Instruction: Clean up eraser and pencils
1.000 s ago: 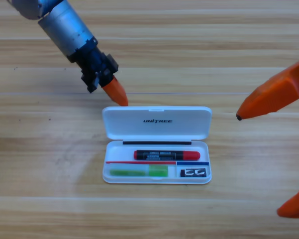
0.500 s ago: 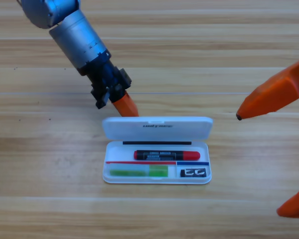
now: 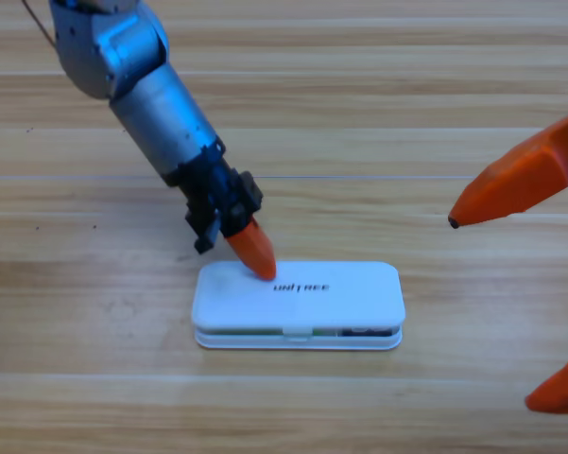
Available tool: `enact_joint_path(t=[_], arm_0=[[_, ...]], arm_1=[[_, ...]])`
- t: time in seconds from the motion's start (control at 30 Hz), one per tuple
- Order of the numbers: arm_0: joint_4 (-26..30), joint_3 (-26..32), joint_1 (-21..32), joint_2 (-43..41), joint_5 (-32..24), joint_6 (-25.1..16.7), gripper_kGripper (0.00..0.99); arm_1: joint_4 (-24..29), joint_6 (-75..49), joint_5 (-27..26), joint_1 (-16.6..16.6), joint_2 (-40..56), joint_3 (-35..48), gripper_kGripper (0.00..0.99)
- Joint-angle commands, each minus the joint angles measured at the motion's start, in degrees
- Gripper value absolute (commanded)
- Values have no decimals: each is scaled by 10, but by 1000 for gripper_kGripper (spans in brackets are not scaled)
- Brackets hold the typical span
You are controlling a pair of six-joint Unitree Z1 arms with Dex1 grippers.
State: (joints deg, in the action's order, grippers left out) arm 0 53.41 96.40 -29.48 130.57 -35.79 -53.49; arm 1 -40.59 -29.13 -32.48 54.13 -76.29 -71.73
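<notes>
The white case (image 3: 340, 288) lies at the table's middle with its lid folded down almost flat over the tray. Through the thin slit along its front edge, only a sliver of the green pencil (image 3: 238, 332) and a dark sliver on the right show. The eraser and the red-and-black pencil are hidden under the lid. My left gripper (image 3: 262, 269) comes down from the upper left, its orange jaws together as one tip resting on the lid's left part. My right gripper (image 3: 491, 314) waits at the right edge, jaws wide apart.
The wooden table (image 3: 94, 378) surrounds the case on all sides. The left arm's grey forearm (image 3: 161, 104) slants across the upper left.
The left gripper has moved down and to the right, and the lid has swung forward from standing open to lying nearly flat on the tray, covering the pencils and eraser. The right gripper has not moved.
</notes>
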Motion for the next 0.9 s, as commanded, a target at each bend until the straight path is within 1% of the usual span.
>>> enact_joint_path(t=[0.03,0.4,0.5,0.57,0.67,0.83,0.9], arm_0=[[-48,-57,-29,0,20,11,0],[-140,-137,-43,7,49,25,0],[-148,-147,-43,7,51,25,0],[-144,-147,-43,-13,57,27,0],[-112,-143,-42,-96,62,37,0],[27,-70,-42,-272,68,35,0],[67,-46,-42,-331,64,36,0]], arm_1=[[7,0,-6,-14,-22,13,988],[7,0,-7,-14,-24,12,988],[6,0,-7,-14,-24,12,988],[7,0,-7,-14,-24,13,988],[7,0,-7,-14,-23,12,988],[7,0,-7,-14,-23,12,988],[7,0,-7,-14,-23,12,988]])
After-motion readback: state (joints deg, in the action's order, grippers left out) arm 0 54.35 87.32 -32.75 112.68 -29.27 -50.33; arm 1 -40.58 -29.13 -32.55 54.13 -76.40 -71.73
